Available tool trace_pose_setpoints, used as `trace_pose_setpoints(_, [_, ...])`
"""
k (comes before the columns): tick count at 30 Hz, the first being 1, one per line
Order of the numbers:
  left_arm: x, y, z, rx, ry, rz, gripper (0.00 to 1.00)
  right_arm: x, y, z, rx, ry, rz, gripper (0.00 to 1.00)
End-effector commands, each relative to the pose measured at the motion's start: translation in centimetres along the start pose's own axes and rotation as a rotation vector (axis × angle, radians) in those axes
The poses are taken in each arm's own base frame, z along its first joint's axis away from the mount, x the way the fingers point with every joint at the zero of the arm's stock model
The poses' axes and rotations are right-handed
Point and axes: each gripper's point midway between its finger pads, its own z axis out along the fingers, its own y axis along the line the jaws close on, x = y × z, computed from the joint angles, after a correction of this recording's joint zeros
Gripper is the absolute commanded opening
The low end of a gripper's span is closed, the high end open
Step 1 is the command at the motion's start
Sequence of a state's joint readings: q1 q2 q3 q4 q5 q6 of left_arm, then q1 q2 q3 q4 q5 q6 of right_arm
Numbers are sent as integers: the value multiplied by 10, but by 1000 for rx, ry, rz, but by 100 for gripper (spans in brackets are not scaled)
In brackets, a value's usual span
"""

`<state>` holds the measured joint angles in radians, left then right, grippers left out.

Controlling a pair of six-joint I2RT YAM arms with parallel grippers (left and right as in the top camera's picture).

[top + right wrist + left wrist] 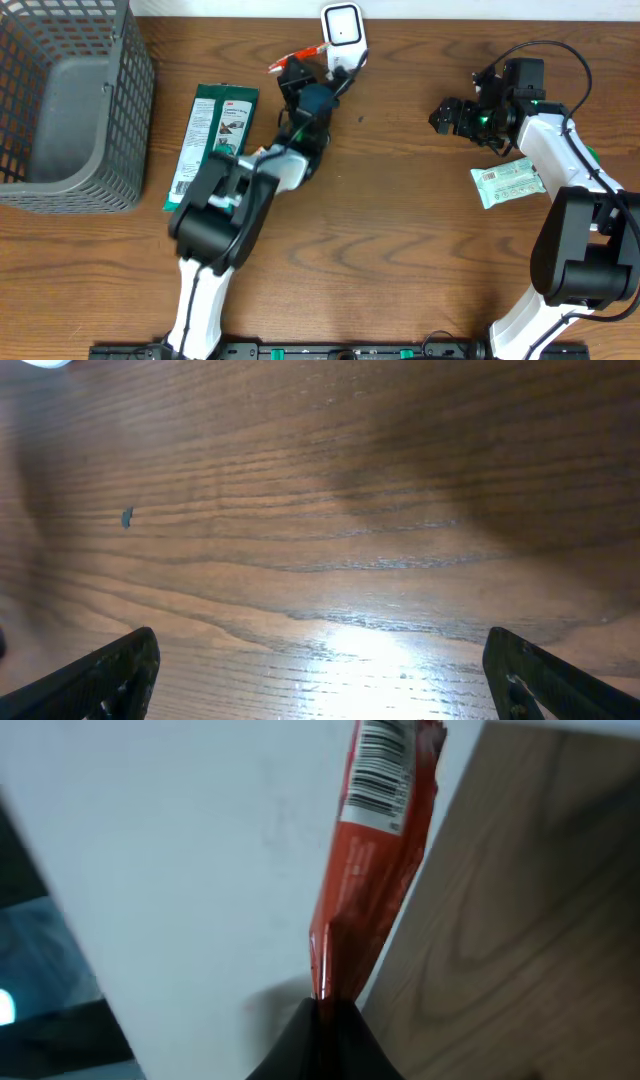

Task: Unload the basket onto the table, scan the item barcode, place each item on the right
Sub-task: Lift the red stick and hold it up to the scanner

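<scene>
Two sets of fingers: left fingers (312, 1055) pinched shut on the packet (365, 890); right fingers (110, 675) wide apart, empty, over bare bench (400, 230).
Packet: raised near the scanner (341, 27), barcode (380, 765) at the far end.
Step tip: probably turn the barcode squarely toward the scanner face; hold steady.
Bench: wood; basket (60, 100) at left.

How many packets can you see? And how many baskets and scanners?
Packets: 3 (green packet, red packet, pale packet)
Basket: 1
Scanner: 1
Total: 5
</scene>
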<state>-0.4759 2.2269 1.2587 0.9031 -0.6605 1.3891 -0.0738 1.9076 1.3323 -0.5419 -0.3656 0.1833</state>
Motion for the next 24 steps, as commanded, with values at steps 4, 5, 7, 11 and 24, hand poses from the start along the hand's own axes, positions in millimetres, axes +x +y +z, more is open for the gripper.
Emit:
trace_pose_setpoints(4, [-19,11,45,-80,-2,74,7,-9,6,-9,-5,-29,-7,99])
trace_pose_setpoints(5, [-24,12,49,-89,-12,68,7,-9,6,-9,-4,-29,-7,99])
trace_pose_setpoints(7, [-33,17,54,-104,-37,54,7,-9,6,-9,-5,-29,-7,99])
trace_pose_setpoints(11, [-54,23,57,-110,-142,48,7,-9,6,-9,-5,-29,-7,99])
trace_pose_setpoints(24, [-35,-23,82,13,-215,158,7,-9,6,-9,-4,-29,-7,99])
